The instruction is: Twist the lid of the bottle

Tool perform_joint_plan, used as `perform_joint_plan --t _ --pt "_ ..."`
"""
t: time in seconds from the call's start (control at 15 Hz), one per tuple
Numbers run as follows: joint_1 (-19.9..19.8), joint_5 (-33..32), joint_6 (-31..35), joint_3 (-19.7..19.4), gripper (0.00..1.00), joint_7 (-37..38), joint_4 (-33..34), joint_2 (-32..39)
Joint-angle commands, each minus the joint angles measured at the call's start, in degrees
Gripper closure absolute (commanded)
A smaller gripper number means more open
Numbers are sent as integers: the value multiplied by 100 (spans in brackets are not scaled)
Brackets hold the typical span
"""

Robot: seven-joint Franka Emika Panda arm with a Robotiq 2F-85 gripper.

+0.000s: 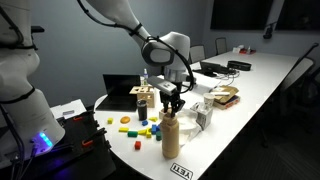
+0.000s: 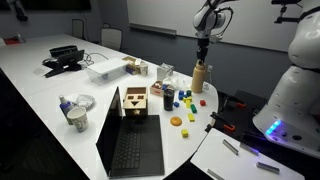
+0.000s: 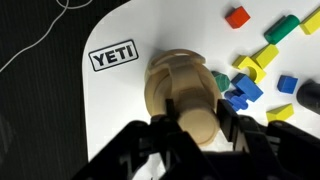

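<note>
The tan bottle (image 1: 170, 140) stands upright near the table's rounded end; it shows in both exterior views (image 2: 200, 80) and from above in the wrist view (image 3: 163, 82). Its pale cream lid (image 3: 197, 120) sits on top (image 1: 171, 117) (image 2: 201, 65). My gripper (image 3: 197, 108) comes straight down over the bottle (image 1: 171, 106) (image 2: 202, 55). Its two black fingers press against opposite sides of the lid and are shut on it.
Coloured blocks (image 3: 250, 72) lie scattered beside the bottle (image 1: 130, 128) (image 2: 186, 112). A YETI sticker (image 3: 112, 57) marks the table by its edge. An open laptop (image 2: 135, 145), a wooden box figure (image 2: 134, 100) and a cup (image 2: 75, 118) stand further along the table.
</note>
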Motion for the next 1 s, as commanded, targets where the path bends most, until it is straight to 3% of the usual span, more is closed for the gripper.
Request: perform_joint_plan --t 0.0,0.4,0.93 --pt "35 -34 -115 30 79 57 110 80" --pt "37 71 19 8 79 504 75 45" --pt "202 -17 399 -234 79 2229 -104 6"
